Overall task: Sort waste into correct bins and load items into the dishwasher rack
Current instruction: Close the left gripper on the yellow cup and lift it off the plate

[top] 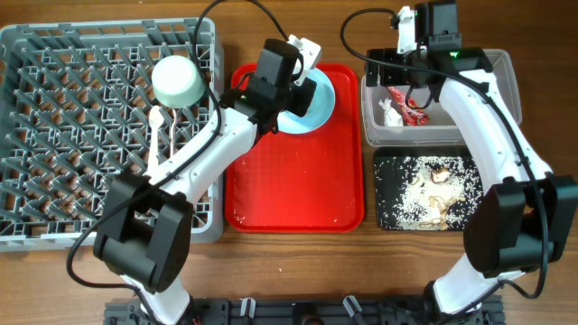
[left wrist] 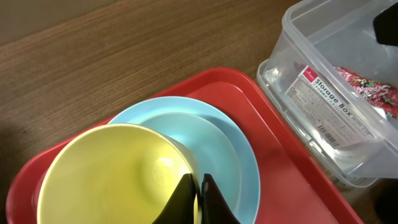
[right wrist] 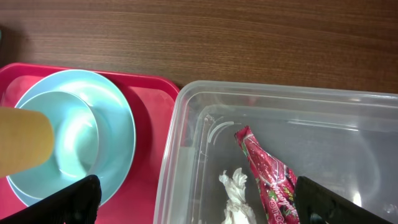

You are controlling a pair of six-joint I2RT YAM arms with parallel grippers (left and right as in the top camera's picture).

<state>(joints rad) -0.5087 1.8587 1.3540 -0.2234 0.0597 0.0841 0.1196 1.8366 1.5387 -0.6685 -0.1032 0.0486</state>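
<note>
Between the jaws of the left gripper [left wrist: 196,190] is the near rim of the yellow cup [left wrist: 112,177]. The two black fingers [left wrist: 214,205] are clenched on that thin wall, one over the cup's inside and one outside it. Just under and beyond the cup lies the pale blue plate [left wrist: 224,143], its rim showing past the cup on the far side. Whether the cup touches the plate cannot be told. The plate rests on the red tray [left wrist: 280,149]. Farther out from these jaws, just beside the tray's edge, stands the clear tub [left wrist: 323,118] with the red wrapper [left wrist: 367,87] inside.

The right gripper [right wrist: 199,190] hangs released, its fingers [right wrist: 74,199] spread wide with nothing grasped. Below the gap is one end of the tub. The wrapper and the white paper scrap [right wrist: 235,196] lie side by side on the tub floor, nearer one finger. Past the other finger sit the plate and the cup, the cup only a yellow blur.

Well away from the right jaws, the black tray [top: 384,171] lies beside the tub, strewn with crumbs [top: 429,190]. The grey rack [top: 72,135] stands across the red tray from the left jaws and holds an upturned mint bowl [top: 178,81] and white cutlery [top: 163,126]. Everything rests on the wooden table [top: 406,271].
</note>
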